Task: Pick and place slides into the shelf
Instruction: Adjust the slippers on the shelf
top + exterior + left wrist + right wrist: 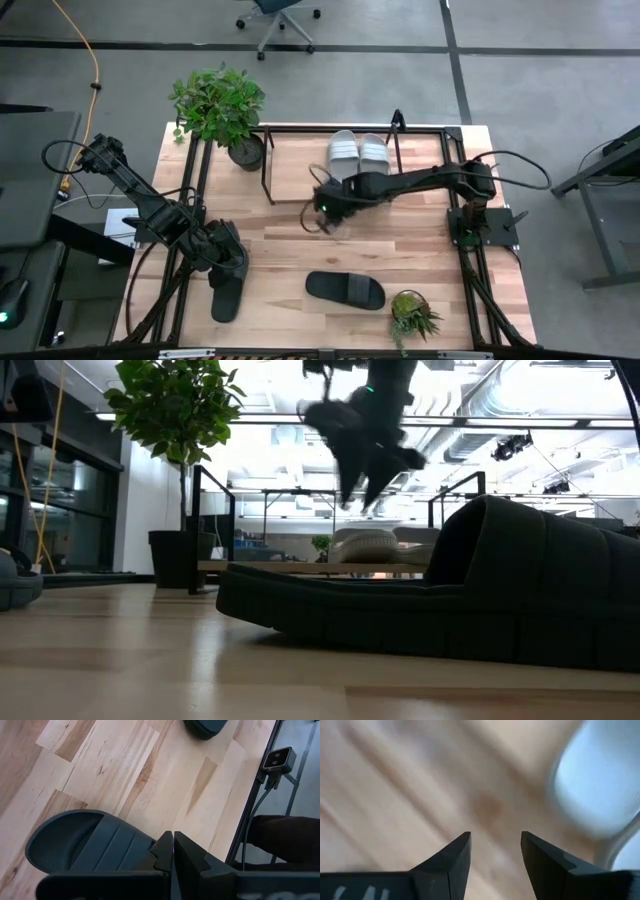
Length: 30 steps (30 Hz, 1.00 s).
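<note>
Both differ — right end effector (495,851) spread, holding nothing; left end effector (173,851) pressed together.

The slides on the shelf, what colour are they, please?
Light grey slides, clearest in the high view.

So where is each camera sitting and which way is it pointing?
High: overhead, straight down on both arms, grey slides in the shelf.
Low: table height, level past a black slide; right claw above.
Left wrist: down past the shut left claw on the other black slide.
Right wrist: open fingers over wood.
Shared: high and low both show the grey slides.
</note>
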Tool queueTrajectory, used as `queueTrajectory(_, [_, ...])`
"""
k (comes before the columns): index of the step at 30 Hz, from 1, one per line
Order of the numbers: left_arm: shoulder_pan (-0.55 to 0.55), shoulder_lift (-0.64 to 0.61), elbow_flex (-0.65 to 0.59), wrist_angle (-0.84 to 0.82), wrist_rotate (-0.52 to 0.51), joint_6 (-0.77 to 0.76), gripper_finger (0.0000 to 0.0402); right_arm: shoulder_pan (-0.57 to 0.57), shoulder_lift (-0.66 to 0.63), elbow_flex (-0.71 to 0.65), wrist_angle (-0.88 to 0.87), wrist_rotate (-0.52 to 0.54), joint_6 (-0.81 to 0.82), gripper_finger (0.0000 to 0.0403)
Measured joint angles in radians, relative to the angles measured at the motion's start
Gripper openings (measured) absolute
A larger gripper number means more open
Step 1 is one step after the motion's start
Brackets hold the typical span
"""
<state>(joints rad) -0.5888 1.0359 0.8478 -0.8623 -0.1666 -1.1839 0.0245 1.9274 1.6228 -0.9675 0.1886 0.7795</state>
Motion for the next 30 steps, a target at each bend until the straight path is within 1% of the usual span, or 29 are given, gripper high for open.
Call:
queueTrajectory(1, [0.0,0.0,0.0,0.0,-0.001,0.0,0.0005,-0.015,-0.001,0.022,0.02,0.036,-0.01,0.0165])
queueTrajectory(3, [0.0,0.0,0.0,0.0,-0.002,0.0,0.0005,-0.059,-0.002,0.048,0.052,0.053,-0.028,0.0165])
queueTrajectory(5, [0.0,0.0,0.0,0.0,-0.002,-0.003,0.0005,-0.11,-0.002,0.053,0.103,0.01,-0.053,0.0165])
queueTrajectory(9, [0.0,0.0,0.0,0.0,-0.002,-0.007,0.0005,-0.198,0.002,0.031,0.235,-0.12,-0.088,0.0165])
queueTrajectory(11, [0.0,0.0,0.0,0.0,-0.002,-0.019,0.0005,-0.227,0.013,0.03,0.263,-0.15,-0.106,0.0165])
queueTrajectory(19, [0.0,0.0,0.0,0.0,-0.002,-0.052,0.0005,-0.309,0.031,0.031,0.326,-0.153,-0.179,0.0165])
queueTrajectory(30, [0.0,0.0,0.0,0.001,-0.006,-0.089,0.0005,-0.372,0.068,0.033,0.392,-0.166,-0.24,0.0165])
